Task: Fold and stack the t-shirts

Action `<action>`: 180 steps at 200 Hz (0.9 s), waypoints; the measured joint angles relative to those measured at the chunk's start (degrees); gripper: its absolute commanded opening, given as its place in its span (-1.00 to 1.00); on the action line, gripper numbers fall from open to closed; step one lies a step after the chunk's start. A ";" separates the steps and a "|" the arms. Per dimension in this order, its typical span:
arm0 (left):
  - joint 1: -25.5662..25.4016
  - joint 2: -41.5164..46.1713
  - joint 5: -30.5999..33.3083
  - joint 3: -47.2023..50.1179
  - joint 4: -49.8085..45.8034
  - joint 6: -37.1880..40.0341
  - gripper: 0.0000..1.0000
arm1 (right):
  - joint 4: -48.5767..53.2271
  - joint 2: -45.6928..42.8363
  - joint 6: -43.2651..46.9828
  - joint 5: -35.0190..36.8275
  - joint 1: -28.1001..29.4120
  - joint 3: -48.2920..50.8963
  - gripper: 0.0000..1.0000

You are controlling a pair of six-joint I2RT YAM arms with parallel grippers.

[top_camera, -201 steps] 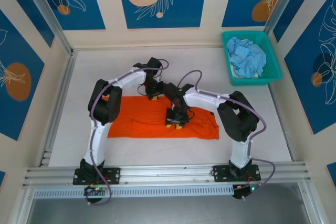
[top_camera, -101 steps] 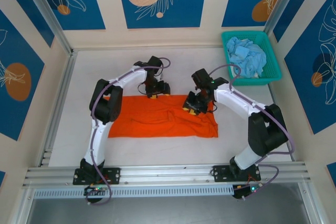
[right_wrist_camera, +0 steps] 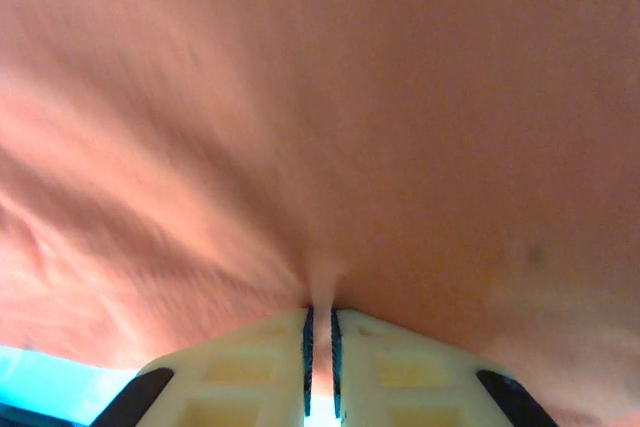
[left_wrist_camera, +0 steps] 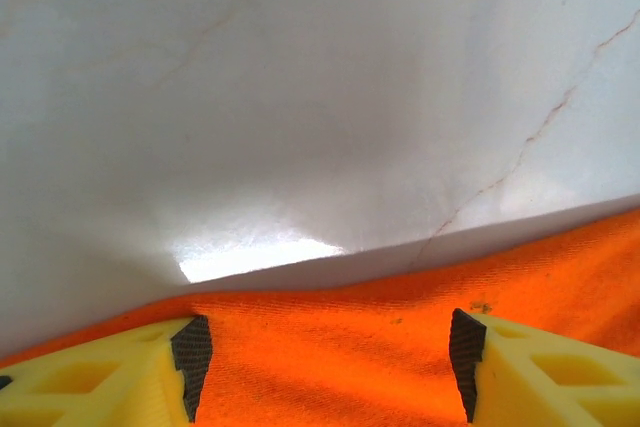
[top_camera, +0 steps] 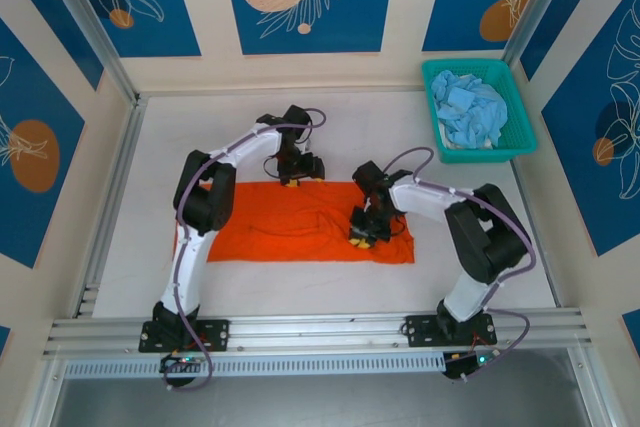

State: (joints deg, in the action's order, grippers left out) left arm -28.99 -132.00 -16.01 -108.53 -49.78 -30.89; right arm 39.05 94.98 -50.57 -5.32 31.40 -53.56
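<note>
The orange t-shirt [top_camera: 270, 232] lies spread flat across the middle of the table. My left gripper [top_camera: 297, 179] sits at the shirt's far edge, open; its black pads [left_wrist_camera: 190, 362] straddle the orange t-shirt [left_wrist_camera: 400, 347] just inside that edge, gripping nothing. My right gripper [top_camera: 362, 237] is low on the right part of the shirt, shut on a thin pinch of the orange t-shirt [right_wrist_camera: 350, 97] that rises between its closed jaws [right_wrist_camera: 320, 347]. Pale blue t-shirts [top_camera: 470, 112] lie crumpled in the basket.
The teal mesh basket [top_camera: 478, 67] stands at the back right corner. Bare white table [left_wrist_camera: 300, 97] runs beyond the shirt's far edge. Metal rails frame the table on the left, the right and along the near side.
My right gripper swung from the shirt's middle out to its far right edge, then came back down onto the right part and closed on the cloth. The left gripper barely moved.
</note>
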 measured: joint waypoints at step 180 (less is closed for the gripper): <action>5.18 26.49 16.39 17.88 -4.00 0.09 0.61 | 11.39 26.08 -10.34 7.65 -12.92 -35.82 -0.18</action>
State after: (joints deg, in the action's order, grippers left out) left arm -23.81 -105.51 0.38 -90.65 -53.78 -30.81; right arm 50.43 121.05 -60.90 2.33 18.48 -89.38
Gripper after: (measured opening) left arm 0.806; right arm 0.405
